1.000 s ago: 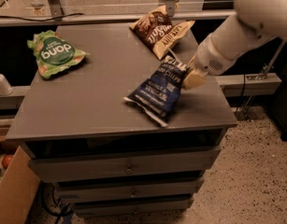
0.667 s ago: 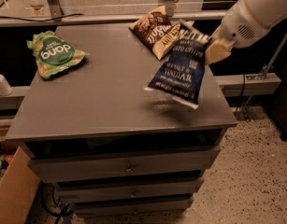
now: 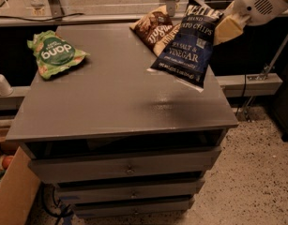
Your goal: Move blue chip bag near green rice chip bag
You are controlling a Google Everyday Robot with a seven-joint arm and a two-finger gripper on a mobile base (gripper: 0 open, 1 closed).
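Upper right, the gripper [image 3: 224,28] pinches the blue chip bag [image 3: 188,46] by its top edge, clear of the cabinet [image 3: 110,102]. The green rice chip bag [image 3: 54,54] lies upper left, well apart, so the carry across is not yet done.

Brown-and-cream bag [image 3: 154,28] at back edge of grey drawer cabinet [image 3: 115,102]; cardboard box [image 3: 12,196] lower left.

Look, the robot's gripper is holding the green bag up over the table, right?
No. In the camera view, the gripper, at the top right, is holding the blue chip bag up over the table; the green rice chip bag lies on it, apart from the gripper.
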